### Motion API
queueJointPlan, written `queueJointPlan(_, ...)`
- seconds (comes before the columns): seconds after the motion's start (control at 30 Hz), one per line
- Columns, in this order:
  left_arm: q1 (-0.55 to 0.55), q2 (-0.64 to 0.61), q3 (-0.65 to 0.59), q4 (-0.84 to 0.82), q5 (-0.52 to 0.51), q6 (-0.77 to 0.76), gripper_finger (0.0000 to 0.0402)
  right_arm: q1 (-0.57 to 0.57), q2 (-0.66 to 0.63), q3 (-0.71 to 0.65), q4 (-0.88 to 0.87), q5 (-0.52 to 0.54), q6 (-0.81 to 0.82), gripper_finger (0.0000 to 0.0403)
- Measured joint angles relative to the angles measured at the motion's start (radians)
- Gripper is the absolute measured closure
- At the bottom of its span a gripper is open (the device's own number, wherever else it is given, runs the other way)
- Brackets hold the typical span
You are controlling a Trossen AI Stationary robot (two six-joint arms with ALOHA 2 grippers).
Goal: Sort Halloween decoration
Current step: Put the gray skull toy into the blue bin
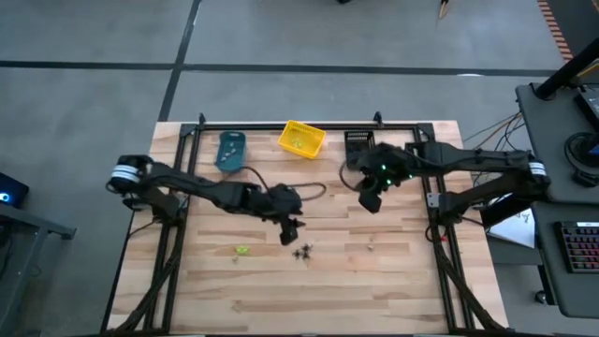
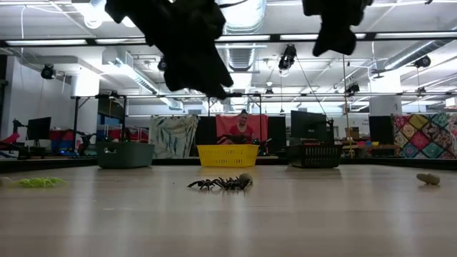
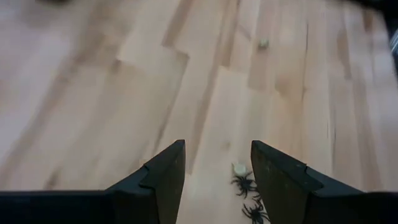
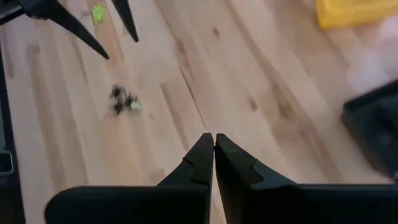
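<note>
A small cluster of black spiders [image 1: 302,251] lies on the wooden table, with a tiny pale piece [image 3: 239,167] beside it. A yellow-green decoration [image 1: 242,250] lies to the cluster's left and a pale one [image 2: 428,178] to its right. My left gripper [image 1: 290,233] hovers open just left of and above the spiders [image 3: 247,185], slanting down and touching nothing. My right gripper [image 1: 371,200] is shut and empty, raised over the table's far right part, below the black bin [image 1: 359,145]. In the right wrist view the spiders [image 4: 122,99] lie well ahead of its shut fingers [image 4: 213,149].
Three bins stand in a row along the far edge: teal [image 1: 230,150], yellow [image 1: 301,139] and black. Bare wood [image 1: 393,290] stretches around the decorations and toward the near edge. In the low view a person sits in the room behind the yellow bin [image 2: 227,155].
</note>
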Motion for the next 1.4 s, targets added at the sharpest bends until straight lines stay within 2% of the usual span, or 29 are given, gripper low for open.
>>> queueJointPlan(0.17, -0.053, 0.09, 0.027, -0.001, 0.0, -0.029, 0.0235, 0.066, -0.068, -0.101, 0.004, 0.078, 0.093, 0.0394)
queueJointPlan(0.3, -0.084, 0.161, 0.049, 0.0, -0.045, -0.059, 0.0235, 0.106, -0.109, -0.183, 0.068, 0.09, 0.157, 0.0394)
queueJointPlan(0.47, -0.097, 0.254, 0.107, 0.009, -0.048, -0.06, 0.0235, 0.13, -0.132, -0.255, 0.155, 0.099, 0.214, 0.0394)
queueJointPlan(0.8, -0.099, 0.401, 0.217, -0.003, -0.054, -0.053, 0.0235, 0.13, -0.126, -0.272, 0.154, 0.099, 0.224, 0.0394)
queueJointPlan(1.13, -0.108, 0.416, 0.217, -0.085, -0.053, -0.067, 0.0236, 0.13, -0.138, -0.272, 0.152, 0.098, 0.218, 0.0394)
queueJointPlan(1.4, -0.134, 0.415, 0.199, -0.078, -0.064, -0.067, 0.026, 0.13, -0.138, -0.272, 0.15, 0.098, 0.207, 0.0394)
